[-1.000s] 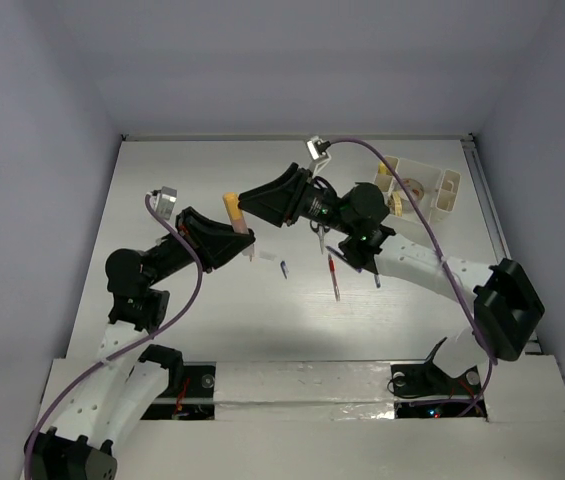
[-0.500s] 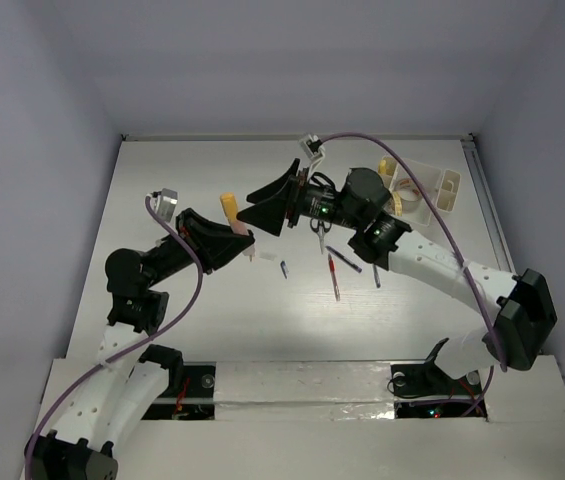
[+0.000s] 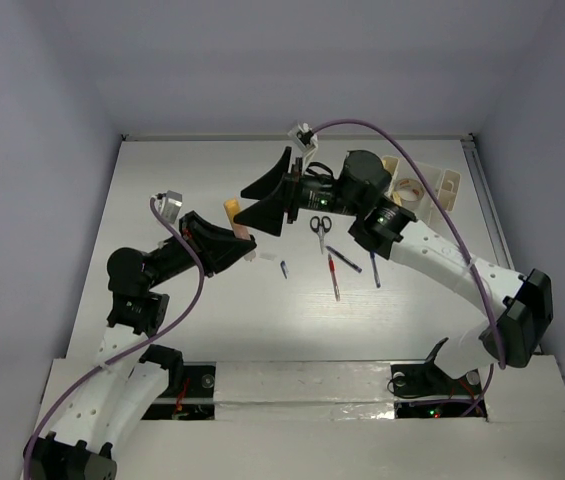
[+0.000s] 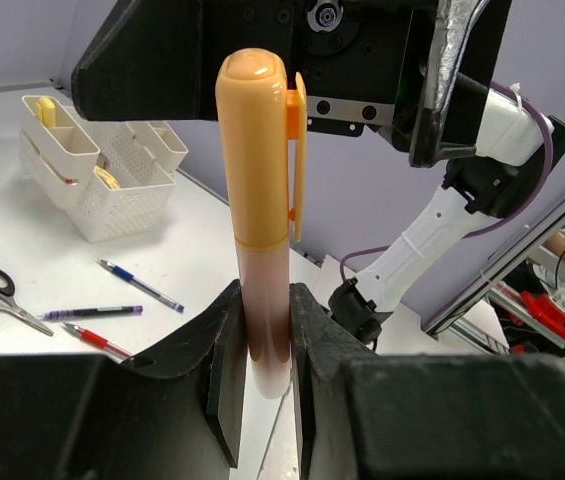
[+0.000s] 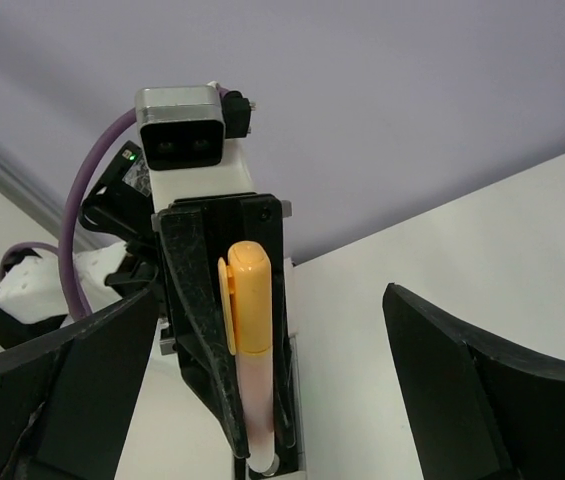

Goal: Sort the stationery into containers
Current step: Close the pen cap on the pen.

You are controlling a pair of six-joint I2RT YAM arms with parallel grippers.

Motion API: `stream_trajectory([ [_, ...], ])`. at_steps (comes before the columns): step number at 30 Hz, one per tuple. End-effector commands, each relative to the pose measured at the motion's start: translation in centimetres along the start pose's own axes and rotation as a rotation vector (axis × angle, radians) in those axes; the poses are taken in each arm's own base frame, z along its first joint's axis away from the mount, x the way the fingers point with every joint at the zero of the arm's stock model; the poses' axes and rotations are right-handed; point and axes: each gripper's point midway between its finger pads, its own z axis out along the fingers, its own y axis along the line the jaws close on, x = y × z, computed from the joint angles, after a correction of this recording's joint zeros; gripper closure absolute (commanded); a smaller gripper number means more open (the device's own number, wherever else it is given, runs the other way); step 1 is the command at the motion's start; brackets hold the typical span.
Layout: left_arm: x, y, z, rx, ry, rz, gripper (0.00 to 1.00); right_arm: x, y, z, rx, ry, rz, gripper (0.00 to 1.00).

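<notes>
Left wrist view, left fingers (image 4: 224,380) pinched on upright orange-capped highlighter (image 4: 259,180), right fingers (image 5: 82,390) spread wide facing it, not touching, cream organizer (image 3: 432,195) at table's (image 3: 162,200) 2 o'clock, scissors (image 3: 319,228), pens (image 3: 333,272) near centre

An orange-capped marker (image 4: 258,190) with a side clip stands upright, pinched at its lower body by the left tool (image 4: 260,350). Black-handled scissors (image 3: 319,228), a red pen (image 3: 334,277) and blue pens (image 3: 346,260) lie loose on the tabletop (image 3: 182,170). They are near the cream-white organizer (image 3: 449,190), whose compartments hold yellowish pieces.
</notes>
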Motion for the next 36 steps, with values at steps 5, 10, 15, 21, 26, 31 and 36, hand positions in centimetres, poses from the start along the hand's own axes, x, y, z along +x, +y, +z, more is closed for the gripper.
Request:
stream_trajectory([
  [5,0.1,-1.0,0.0,0.049,0.006,0.049,1.00,-1.6,0.8,1.6,-0.041,0.011,-0.038,0.06],
  [10,0.3,-1.0,0.1,0.053,0.012,0.043,1.00,-1.3,0.7,2.1,-0.062,0.015,-0.014,0.21],
  [15,0.3,-0.8,0.2,0.047,0.009,0.047,1.00,-0.6,0.5,2.1,-0.062,0.034,0.003,0.40],
  [21,-0.5,-1.0,0.4,0.043,-0.007,0.064,1.00,0.4,0.4,1.4,-0.057,0.046,0.014,0.86],
  [26,-2.1,-2.3,0.6,0.068,-0.039,0.096,1.00,2.5,0.2,0.5,-0.064,0.079,0.031,1.00],
  [31,-4.3,-4.7,0.8,0.116,-0.070,0.149,1.00,4.7,1.1,-0.5,-0.155,0.105,0.029,1.00],
  [36,-6.6,-8.5,0.6,0.216,-0.102,0.189,1.00,7.0,2.3,-1.4,-0.271,0.139,0.066,1.00],
])
